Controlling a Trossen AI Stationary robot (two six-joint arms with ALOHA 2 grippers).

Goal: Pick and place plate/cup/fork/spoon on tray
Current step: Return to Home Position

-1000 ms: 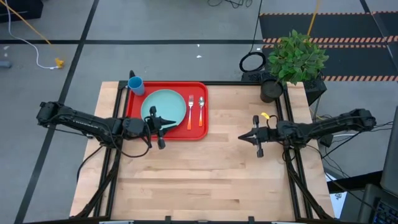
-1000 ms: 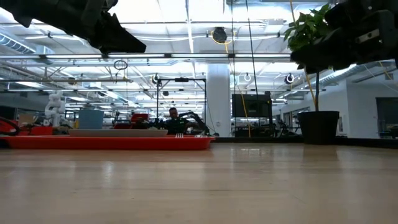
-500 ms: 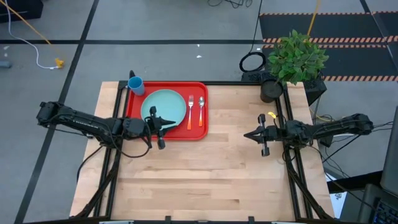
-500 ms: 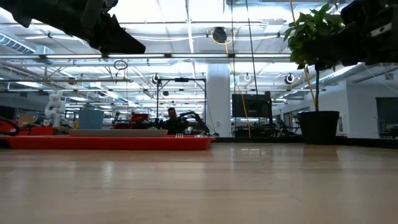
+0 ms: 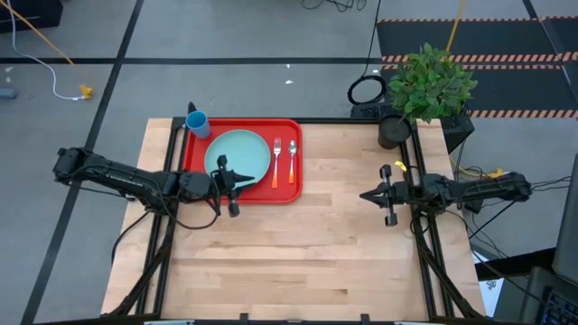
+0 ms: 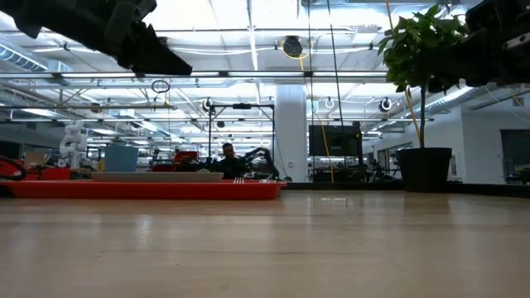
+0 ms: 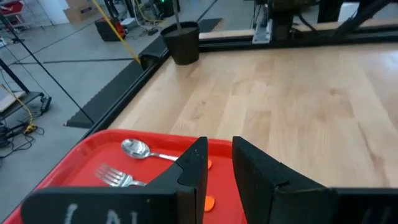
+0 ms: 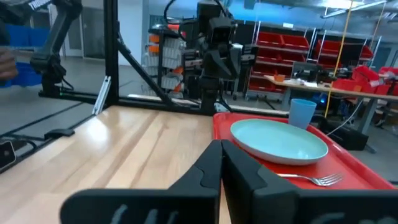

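Observation:
The red tray (image 5: 287,190) lies at the table's far left. On it lie the pale turquoise plate (image 5: 238,150), the fork (image 5: 276,162) and, to the fork's right, the spoon (image 5: 293,161), both with orange handles. The blue cup (image 5: 197,124) stands upright at the tray's far left corner. My left gripper (image 5: 256,176) hovers above the tray's near part, beside the plate, with a narrow gap between its fingers (image 7: 193,165), and holds nothing. My right gripper (image 5: 363,195) is shut and empty above the bare table at the right.
A potted plant (image 5: 424,86) stands at the table's far right corner. Bare wood stretches between the tray and my right gripper and over the whole near half. Black frame rails run along the table's left and right edges.
My right gripper has drawn back toward the table's right edge, still shut and empty. The things on the tray have not moved.

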